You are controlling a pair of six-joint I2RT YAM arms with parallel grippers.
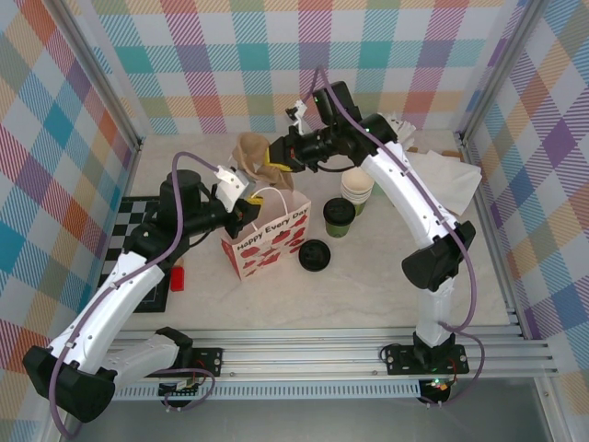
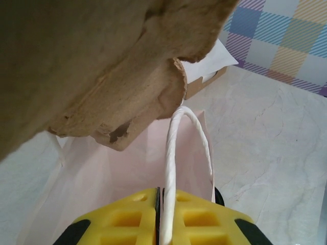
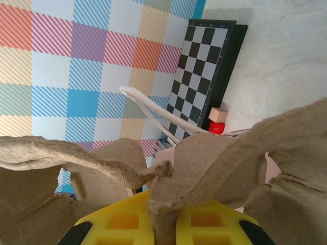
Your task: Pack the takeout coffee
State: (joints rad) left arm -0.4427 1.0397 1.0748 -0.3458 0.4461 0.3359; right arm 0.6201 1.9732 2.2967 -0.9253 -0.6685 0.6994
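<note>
Table (image 1: 386, 295): a pale marbled top is seen, walled in by checked cloth.
Right arm: it is raised from its base at the near right, bent at the elbow, and reached leftward over the far middle of the table.
Left arm: it is stretched from the near left diagonally toward the middle, with the wrist brought level with the bag's top.
Chessboard (image 1: 138, 221): it is laid flat at the left edge, partly covered by the left arm.
Paper bag (image 1: 267, 241): it is stood upright at mid-table, white, printed with red shapes.
Cardboard carrier (image 1: 256, 152): it is held in the air, just behind and above the bag.
Right gripper (image 3: 163, 204): it is clamped on the carrier's middle ridge, as the right wrist view makes plain.
Left gripper (image 2: 160, 204): its yellow fingers (image 2: 127, 219) are pinched on the bag's white handle (image 2: 173, 148), a detail given by the left wrist view.
Stack of cups (image 1: 357, 189): it is placed right of the bag, toward the back.
Takeout coffee (image 1: 339, 217): it is stood upright on the table with its lid on, right of the bag, just in front of the stack, apart from both grippers.
Loose lid (image 1: 315, 255): it is laid flat near the bag's right corner, in front of the coffee.
Red block (image 1: 179, 276): it is set beside the chessboard's near corner.
</note>
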